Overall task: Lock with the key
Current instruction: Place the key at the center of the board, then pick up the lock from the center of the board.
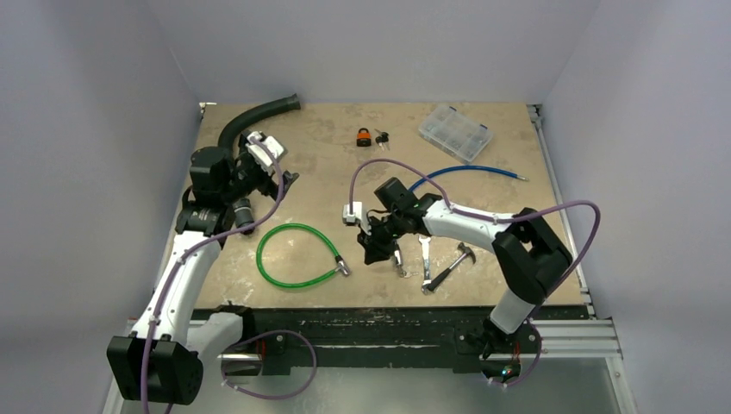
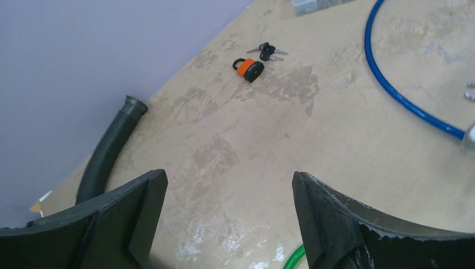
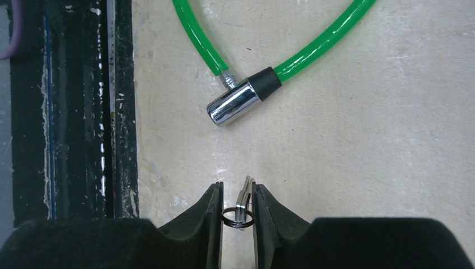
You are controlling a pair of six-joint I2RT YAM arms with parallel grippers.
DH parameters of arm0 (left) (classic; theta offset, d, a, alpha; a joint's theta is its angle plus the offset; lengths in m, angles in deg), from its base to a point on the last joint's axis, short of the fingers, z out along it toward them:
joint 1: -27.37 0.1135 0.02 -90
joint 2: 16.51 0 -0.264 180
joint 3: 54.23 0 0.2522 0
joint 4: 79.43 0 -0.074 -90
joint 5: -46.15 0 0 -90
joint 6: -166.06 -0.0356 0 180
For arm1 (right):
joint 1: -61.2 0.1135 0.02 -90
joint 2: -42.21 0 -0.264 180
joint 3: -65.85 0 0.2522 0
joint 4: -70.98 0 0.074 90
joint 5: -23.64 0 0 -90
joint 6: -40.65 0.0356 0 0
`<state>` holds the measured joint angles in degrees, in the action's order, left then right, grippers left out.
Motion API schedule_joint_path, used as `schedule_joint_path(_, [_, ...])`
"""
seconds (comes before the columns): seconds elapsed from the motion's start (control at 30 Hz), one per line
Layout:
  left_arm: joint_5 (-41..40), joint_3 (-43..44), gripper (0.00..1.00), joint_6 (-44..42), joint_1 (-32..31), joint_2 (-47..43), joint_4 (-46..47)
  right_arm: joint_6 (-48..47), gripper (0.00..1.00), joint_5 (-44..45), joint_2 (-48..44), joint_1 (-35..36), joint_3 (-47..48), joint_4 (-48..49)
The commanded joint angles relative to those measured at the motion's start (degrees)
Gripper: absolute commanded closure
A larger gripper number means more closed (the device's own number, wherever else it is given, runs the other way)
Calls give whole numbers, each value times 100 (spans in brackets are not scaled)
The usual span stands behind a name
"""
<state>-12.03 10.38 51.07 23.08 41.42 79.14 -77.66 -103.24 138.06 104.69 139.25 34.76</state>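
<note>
Steel keys, thin, light and slippery, pinched at the bows by my right gripper; chrome lock barrel at 12 o'clock.

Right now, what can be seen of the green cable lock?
The green cable lock is a glossy, plastic-sheathed cable lying flat in a loop on the table. One end carries a black collar and a chrome barrel; the other end's bare metal tip meets that barrel. Only the table touches it; the keys in the right gripper sit just short.
</note>
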Motion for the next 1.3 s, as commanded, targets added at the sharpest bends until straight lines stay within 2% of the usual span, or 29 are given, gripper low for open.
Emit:
schedule_joint_path(0.0, [-501,-76,11,1194,8,-35,443,1,100,198,203,187,-24,355])
schedule_joint_path(0.17, [-427,25,11,1200,5,195,549,252,100,323,436,294,-89,593])
schedule_joint_path(0.23, [-399,49,11,1259,6,288,597,304,90,343,464,325,-73,652])
schedule_joint_path(0.3, [-351,56,11,1281,8,354,622,387,75,354,486,327,-7,661])
schedule_joint_path(0.43, [-342,53,11,1278,8,409,646,816,61,304,365,327,155,570])
schedule_joint_path(0.53, [-292,32,11,1286,8,434,678,1168,57,345,136,298,347,447])
schedule_joint_path(0.6, [-248,25,11,1278,8,436,678,1365,46,376,-60,254,418,438])
schedule_joint_path(0.63, [-250,18,11,1282,3,423,677,1424,43,409,-169,230,450,413])
schedule_joint_path(0.73, [-263,-8,11,1284,3,390,678,1737,43,591,-418,28,500,368])
schedule_joint_path(0.93, [-399,-32,10,1258,8,317,878,2723,45,1584,-743,-997,516,-31])
schedule_joint_path(1.03, [-463,-49,10,1294,8,311,967,3145,47,2457,-943,-1028,290,-143])
schedule_joint_path(1.1, [-481,-51,10,1324,7,315,1007,3913,48,2785,-982,-1028,103,-105])
schedule_joint_path(1.27, [-506,-17,10,1321,3,315,1013,4707,50,3548,-542,-1027,77,-104])
